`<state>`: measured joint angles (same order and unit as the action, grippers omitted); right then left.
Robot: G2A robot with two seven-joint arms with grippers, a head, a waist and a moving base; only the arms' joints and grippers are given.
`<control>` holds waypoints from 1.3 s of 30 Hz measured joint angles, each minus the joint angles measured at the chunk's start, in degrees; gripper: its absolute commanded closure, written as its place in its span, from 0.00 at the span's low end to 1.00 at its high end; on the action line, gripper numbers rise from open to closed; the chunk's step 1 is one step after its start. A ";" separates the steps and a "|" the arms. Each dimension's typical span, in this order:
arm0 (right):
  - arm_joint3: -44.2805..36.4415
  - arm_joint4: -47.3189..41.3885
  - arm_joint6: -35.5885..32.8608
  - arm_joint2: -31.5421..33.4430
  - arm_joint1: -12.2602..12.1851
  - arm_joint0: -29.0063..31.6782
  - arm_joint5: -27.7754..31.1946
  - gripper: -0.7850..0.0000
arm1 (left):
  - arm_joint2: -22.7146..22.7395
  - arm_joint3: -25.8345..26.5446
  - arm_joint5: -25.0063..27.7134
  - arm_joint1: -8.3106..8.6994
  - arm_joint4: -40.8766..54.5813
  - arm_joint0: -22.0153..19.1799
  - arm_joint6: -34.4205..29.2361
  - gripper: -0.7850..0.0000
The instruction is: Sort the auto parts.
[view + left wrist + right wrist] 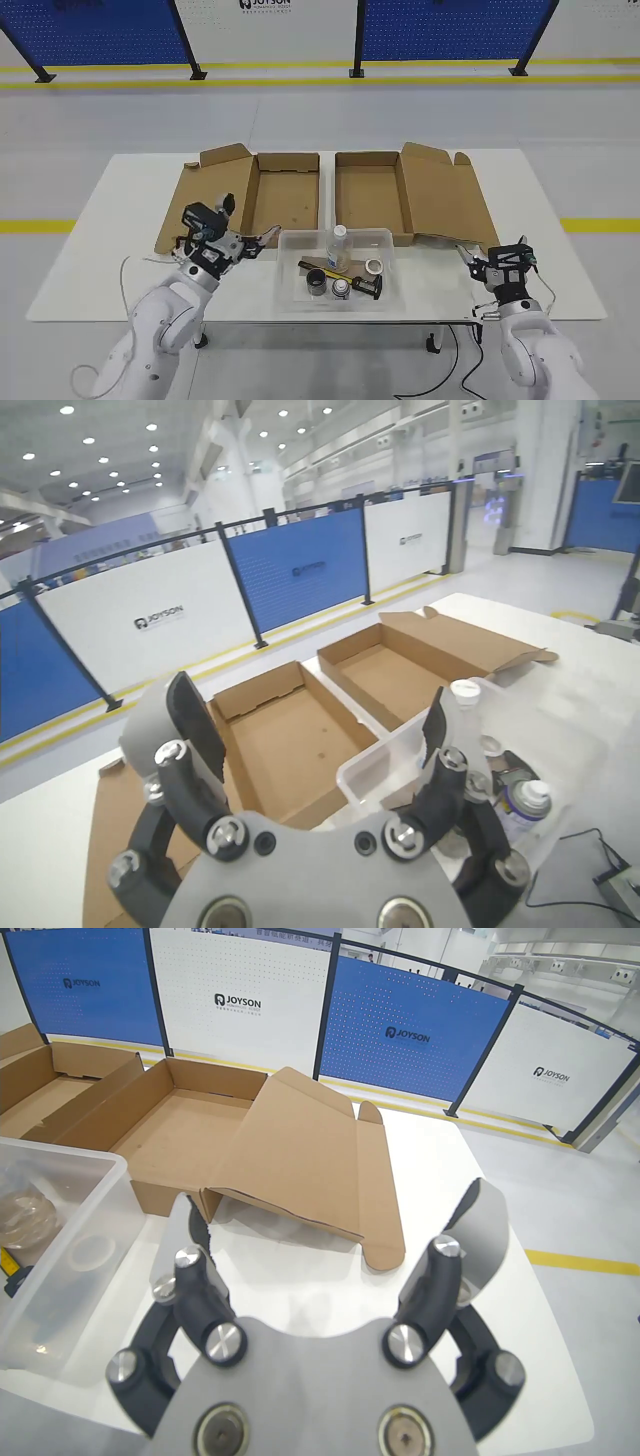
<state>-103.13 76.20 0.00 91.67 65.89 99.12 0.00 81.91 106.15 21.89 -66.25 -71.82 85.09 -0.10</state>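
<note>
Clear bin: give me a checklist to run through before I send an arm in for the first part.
1. Left end effector open and holding nothing: ok.
2. Right end effector open and holding nothing: ok.
3. Left cardboard box open, lid folded back: ok.
4. Right cardboard box open, lid folded back: ok.
5. Parts in the clear bin reachable from above, bottle upright: ok.
6. Which part belongs in which box: cannot tell.
</note>
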 measured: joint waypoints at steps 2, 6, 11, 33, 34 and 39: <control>0.00 0.00 0.00 0.00 0.00 0.00 0.00 0.00 | -2.35 -1.33 1.32 -0.25 0.80 -2.18 -0.86 0.00; 0.00 0.00 0.00 0.00 0.00 0.00 0.00 0.00 | -8.29 -4.45 3.14 -0.94 -0.05 -7.32 -2.91 0.00; 0.00 0.00 0.00 0.00 0.00 0.00 0.00 0.00 | -14.99 -8.75 3.18 -1.99 -1.90 -12.43 -4.81 0.00; 0.00 0.00 0.00 0.00 0.00 0.00 0.00 0.00 | -27.11 -29.47 2.47 -6.02 2.33 -25.00 -4.03 0.00; 0.00 0.00 0.00 0.00 0.00 0.00 0.00 0.00 | -27.44 -30.12 2.55 -6.16 2.47 -25.25 -3.91 0.00; 0.00 0.00 0.00 0.00 0.00 0.00 0.00 0.00 | -29.38 -33.16 3.15 -6.87 2.12 -26.32 -3.20 0.00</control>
<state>-103.13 76.20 0.00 91.67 65.89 99.12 0.00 52.52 73.00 25.04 -73.12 -69.70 58.77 -3.30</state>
